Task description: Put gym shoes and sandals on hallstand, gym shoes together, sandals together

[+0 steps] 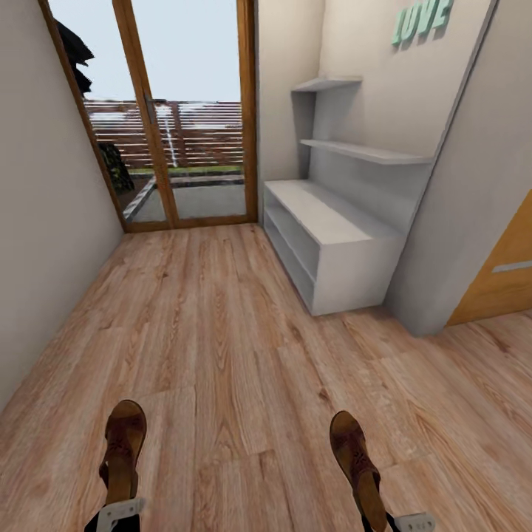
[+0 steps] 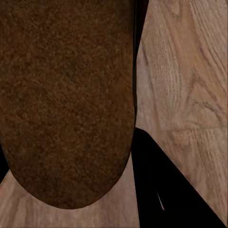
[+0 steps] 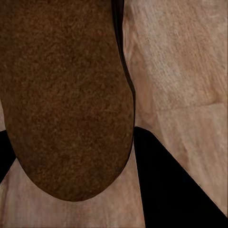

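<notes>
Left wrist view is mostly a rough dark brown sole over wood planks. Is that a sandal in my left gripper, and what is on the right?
Observer: Yes. In the head view a dark brown strappy leather sandal sticks forward from the left gripper, apparently lifted off the light wood-plank floor.
Operator: And the right arm?
Observer: The right gripper carries the second brown sandal the same way, toe forward.
Operator: Where is the rack?
Observer: The pale grey-white hallstand stands ahead to the right, against the wall beside the glass door.
</notes>
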Tool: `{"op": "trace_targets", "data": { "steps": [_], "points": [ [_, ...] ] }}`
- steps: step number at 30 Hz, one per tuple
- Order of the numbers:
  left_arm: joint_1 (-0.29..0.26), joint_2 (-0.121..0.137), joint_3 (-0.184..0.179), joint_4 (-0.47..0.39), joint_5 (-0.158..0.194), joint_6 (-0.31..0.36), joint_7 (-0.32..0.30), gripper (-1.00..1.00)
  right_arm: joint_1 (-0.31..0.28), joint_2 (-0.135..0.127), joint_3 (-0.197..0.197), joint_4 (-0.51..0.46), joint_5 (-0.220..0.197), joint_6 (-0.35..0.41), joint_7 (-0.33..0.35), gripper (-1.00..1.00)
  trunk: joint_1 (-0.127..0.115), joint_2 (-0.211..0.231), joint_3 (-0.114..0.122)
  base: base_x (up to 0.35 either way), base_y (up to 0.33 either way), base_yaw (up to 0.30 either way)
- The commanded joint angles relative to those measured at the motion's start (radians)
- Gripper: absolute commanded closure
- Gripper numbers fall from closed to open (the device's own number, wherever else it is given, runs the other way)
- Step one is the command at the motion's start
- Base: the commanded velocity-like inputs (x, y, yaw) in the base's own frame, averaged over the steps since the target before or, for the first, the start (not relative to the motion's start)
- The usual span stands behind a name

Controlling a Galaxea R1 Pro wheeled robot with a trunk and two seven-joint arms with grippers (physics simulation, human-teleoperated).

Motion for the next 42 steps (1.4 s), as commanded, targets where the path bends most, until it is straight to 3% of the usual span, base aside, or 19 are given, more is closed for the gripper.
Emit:
{"op": "trace_targets", "data": {
  "steps": [1,20,36,42],
  "points": [
    [-0.001,-0.001,0.005,0.002,-0.002,-0.002,-0.009,1.0,-0.001,0.0,-0.009,0.0,0.003,-0.002,0.007,1.0,0.0,0.0,-0.001,0.096,0.298,0.013],
    [-0.001,0.001,0.007,0.034,-0.002,-0.002,-0.009,1.0,-0.001,0.001,-0.009,0.001,0.003,-0.002,0.008,1.0,0.0,0.0,-0.001,0.109,0.296,0.002],
    [-0.001,0.001,0.005,0.034,0.001,-0.002,-0.009,1.0,-0.001,0.002,-0.009,0.003,0.003,-0.002,0.006,1.0,0.0,0.0,-0.001,0.272,0.199,0.23],
    [-0.001,0.001,0.005,0.034,0.001,-0.002,-0.009,1.0,-0.001,0.001,-0.01,0.003,0.002,-0.002,0.007,1.0,0.0,0.0,-0.001,0.302,0.138,0.04]
  ]
}}
